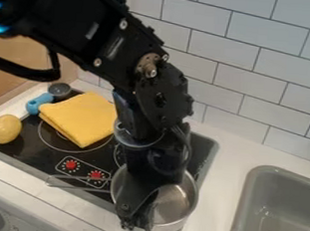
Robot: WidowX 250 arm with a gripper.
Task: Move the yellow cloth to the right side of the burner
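Note:
The yellow cloth (83, 117) lies folded on the left part of the black burner (35, 141), close to its back left corner. My gripper (135, 225) hangs over a metal pot (175, 201) at the burner's front right, pointing down across the pot's left and front side. It is to the right of the cloth and nearer the front, apart from it. The arm covers much of the burner's right part.
A yellow potato-like object (6, 129) sits at the burner's left edge. A blue-handled item (38, 103) stands behind it, beside the cloth. The pot's handle (80, 183) points left. A grey sink (277, 211) is at the right; tiled wall behind.

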